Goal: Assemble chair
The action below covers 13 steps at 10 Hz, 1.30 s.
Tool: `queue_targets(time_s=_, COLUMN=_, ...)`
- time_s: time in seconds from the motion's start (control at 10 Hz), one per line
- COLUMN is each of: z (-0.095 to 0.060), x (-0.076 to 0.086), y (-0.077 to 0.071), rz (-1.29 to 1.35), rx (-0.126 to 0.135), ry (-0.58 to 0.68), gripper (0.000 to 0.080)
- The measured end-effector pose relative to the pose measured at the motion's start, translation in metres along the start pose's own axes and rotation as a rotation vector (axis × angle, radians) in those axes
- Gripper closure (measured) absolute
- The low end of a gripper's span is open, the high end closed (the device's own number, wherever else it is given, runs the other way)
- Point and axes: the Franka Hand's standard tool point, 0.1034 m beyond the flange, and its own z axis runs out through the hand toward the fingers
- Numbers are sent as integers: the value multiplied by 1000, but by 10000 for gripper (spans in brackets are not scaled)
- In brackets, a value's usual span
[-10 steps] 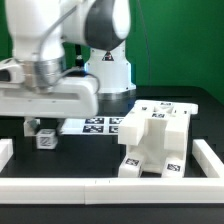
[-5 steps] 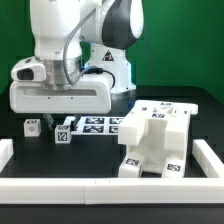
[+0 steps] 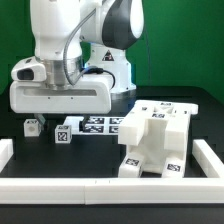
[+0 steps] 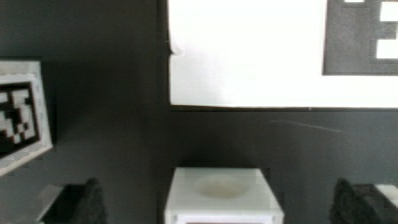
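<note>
A small white chair part (image 4: 222, 193) with a round dimple on its back side lies on the black table between my two dark fingertips (image 4: 79, 202), with a gap on each side. My gripper (image 4: 226, 206) is open and straddles it without touching. In the exterior view this part (image 3: 62, 133) carries a marker tag and sits just under my gripper (image 3: 60, 121), whose fingers are mostly hidden by the white hand. A second small tagged part (image 3: 34, 127) lies just to its left in the exterior view; it also shows in the wrist view (image 4: 18, 112). The large white chair body (image 3: 155, 140) stands at the exterior view's right.
The marker board (image 3: 98, 124) lies on the table behind the small parts and shows close by in the wrist view (image 4: 249, 55). A low white frame (image 3: 60, 185) borders the table at the front and both sides. The robot base (image 3: 112, 70) stands at the back.
Over the first half second the hand moved toward the exterior view's right and back, and the small part under it now lies further right. The hand has hardly moved since.
</note>
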Motion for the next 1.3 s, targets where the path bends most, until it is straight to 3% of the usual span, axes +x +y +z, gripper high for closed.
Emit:
queue_targets(time_s=0.2, z=-11, x=13, y=-5, rz=5, rx=39, ry=-58, gripper=150)
queue_targets(time_s=0.4, z=-21, x=29, y=-2, rz=3, rx=52, ry=-83, gripper=151)
queue_targets(time_s=0.6, z=-21, x=33, y=5, rz=9, rx=71, ry=-263, gripper=151)
queue_targets(time_s=0.7, z=-20, x=38, y=6, rz=40, rx=63, ry=-319, gripper=151)
queue_targets(time_s=0.8, z=-24, x=37, y=5, rz=75, rx=44, ry=-469, gripper=151)
queue_targets(time_s=0.9, z=-20, x=47, y=3, rz=87, rx=27, ry=-542, gripper=151)
queue_targets(time_s=1.3, z=-14, x=31, y=-3, rz=135, rx=50, ry=-760, gripper=151)
